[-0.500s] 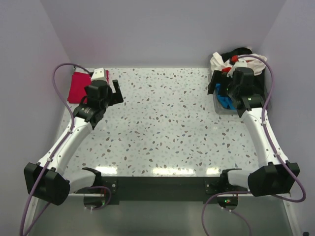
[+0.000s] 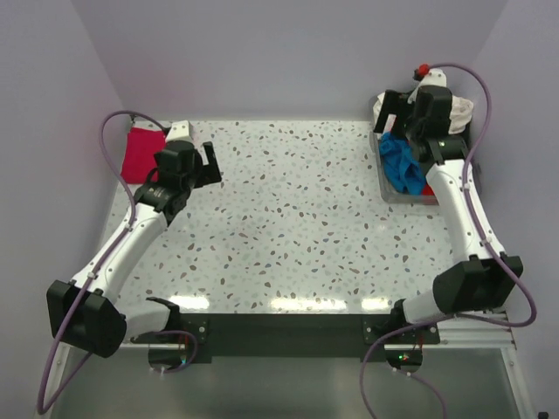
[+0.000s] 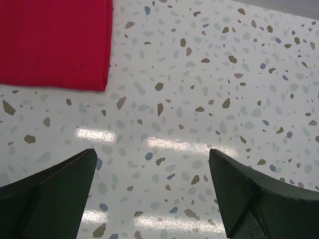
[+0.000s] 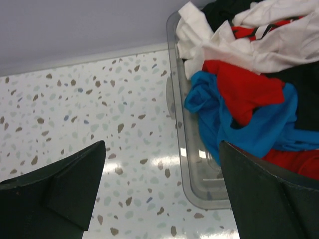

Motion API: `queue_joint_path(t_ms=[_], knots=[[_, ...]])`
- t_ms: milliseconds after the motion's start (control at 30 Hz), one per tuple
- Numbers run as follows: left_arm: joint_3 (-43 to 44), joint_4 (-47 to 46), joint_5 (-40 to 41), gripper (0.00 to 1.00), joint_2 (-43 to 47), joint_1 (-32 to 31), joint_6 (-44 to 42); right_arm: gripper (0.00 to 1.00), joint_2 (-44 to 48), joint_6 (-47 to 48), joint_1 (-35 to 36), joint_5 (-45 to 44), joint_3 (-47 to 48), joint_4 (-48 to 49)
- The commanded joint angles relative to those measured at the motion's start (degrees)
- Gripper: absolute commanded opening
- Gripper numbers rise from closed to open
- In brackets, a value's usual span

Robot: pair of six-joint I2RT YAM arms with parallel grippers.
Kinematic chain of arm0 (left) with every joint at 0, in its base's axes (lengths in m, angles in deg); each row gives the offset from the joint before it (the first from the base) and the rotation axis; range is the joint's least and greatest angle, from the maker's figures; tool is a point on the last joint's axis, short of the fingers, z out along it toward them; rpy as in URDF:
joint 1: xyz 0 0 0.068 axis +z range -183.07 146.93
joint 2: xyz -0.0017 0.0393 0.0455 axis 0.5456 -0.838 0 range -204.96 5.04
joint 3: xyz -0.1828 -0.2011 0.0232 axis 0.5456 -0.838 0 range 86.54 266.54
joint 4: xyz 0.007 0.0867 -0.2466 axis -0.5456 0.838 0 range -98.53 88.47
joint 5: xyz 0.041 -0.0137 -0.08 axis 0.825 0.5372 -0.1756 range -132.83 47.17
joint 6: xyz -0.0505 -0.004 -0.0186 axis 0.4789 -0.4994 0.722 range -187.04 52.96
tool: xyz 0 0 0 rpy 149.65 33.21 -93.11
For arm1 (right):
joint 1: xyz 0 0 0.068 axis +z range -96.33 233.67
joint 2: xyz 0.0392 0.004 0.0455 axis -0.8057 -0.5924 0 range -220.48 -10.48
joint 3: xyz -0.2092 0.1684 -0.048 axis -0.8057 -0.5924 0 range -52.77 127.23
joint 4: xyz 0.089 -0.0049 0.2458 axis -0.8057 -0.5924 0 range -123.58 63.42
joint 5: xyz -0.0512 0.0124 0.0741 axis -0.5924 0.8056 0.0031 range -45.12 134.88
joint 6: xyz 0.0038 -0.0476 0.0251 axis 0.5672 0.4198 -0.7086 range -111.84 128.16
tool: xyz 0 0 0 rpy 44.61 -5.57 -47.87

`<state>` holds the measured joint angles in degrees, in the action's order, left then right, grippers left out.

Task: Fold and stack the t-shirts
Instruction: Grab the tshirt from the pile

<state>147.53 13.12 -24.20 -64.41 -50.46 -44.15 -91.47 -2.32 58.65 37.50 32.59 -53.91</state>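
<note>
L gripper [image 3: 153, 154] jaws wide, empty, over speckled table [image 3: 209, 89], left side. Folded pinkish-red t-shirt [image 3: 55, 42] lies flat just beyond, far left. R gripper [image 4: 162, 144] wide too, empty, above clear bin [image 4: 197, 191] at far right, which holds a heap of tees [image 4: 244, 84]: blue, red, white, black.

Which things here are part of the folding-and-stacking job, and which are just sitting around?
Job: folded pinkish-red shirt, far left corner; blue shirt, red shirt, white shirt and black shirt, heaped together unfolded.
Just there: clear bin holding that heap; speckled table.
</note>
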Motion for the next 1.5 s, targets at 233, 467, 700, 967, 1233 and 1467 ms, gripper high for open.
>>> queue_joint_path(t_ms=[233,467,700,967,1233,1467], knots=[[0.01,-2.58,-1.85,1.00,0.72,-0.10,-0.57,0.93,-27.34,-3.92,0.21,-15.20,27.74,-1.15],[1.06,0.49,-0.79,1.00,0.20,-0.10,-0.75,0.92,-34.58,-8.76,0.48,-32.60,26.61,10.71],[7.03,7.08,-2.19,1.00,-4.20,-0.10,-0.31,0.93,-41.00,-11.66,0.22,-47.28,28.19,15.81],[16.70,15.43,-6.33,1.00,-9.30,-0.10,2.41,0.94,-47.85,-15.01,-2.25,-54.93,31.00,18.53],[18.46,18.87,-6.68,1.00,-11.14,-0.10,4.18,0.86,-46.12,-6.33,-1.11,-55.82,29.09,25.12],[13.20,16.85,-8.17,1.00,-10.53,-0.10,4.09,0.83,-48.28,-0.15,2.41,-43.96,35.90,22.08]])
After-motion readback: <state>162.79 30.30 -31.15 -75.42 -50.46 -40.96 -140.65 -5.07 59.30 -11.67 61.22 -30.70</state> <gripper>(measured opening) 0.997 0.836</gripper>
